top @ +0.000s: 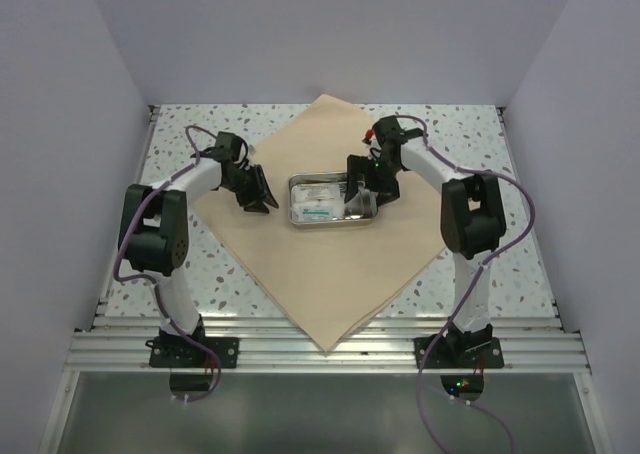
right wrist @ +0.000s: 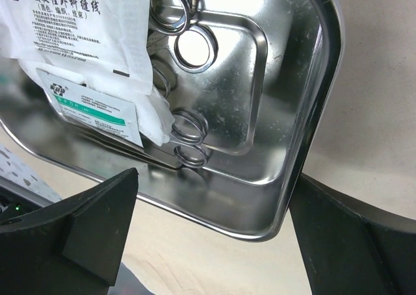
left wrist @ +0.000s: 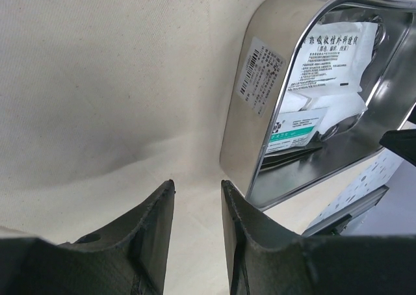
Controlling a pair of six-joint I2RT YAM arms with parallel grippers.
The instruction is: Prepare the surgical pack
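The big beige cloth (top: 320,284) lies spread as a diamond on the table. The small steel tray (top: 335,224) sits on its middle. In the right wrist view the tray (right wrist: 286,106) holds the ring handles of the scissors and forceps (right wrist: 188,139), a white printed packet (right wrist: 78,28), a green-labelled packet (right wrist: 97,110) and white gauze (right wrist: 153,119). My right gripper (top: 368,189) is open, and its jaws straddle the tray's right-end corner (right wrist: 214,178). My left gripper (top: 262,199) hovers over the cloth just left of the tray, jaws slightly apart and empty (left wrist: 197,186). The tray's labelled outer wall (left wrist: 260,87) is close by.
The speckled tabletop (top: 480,154) shows round the cloth. White walls enclose the back and both sides. An aluminium rail (top: 330,349) carries both arm bases along the near edge. The cloth's near corner overhangs that rail.
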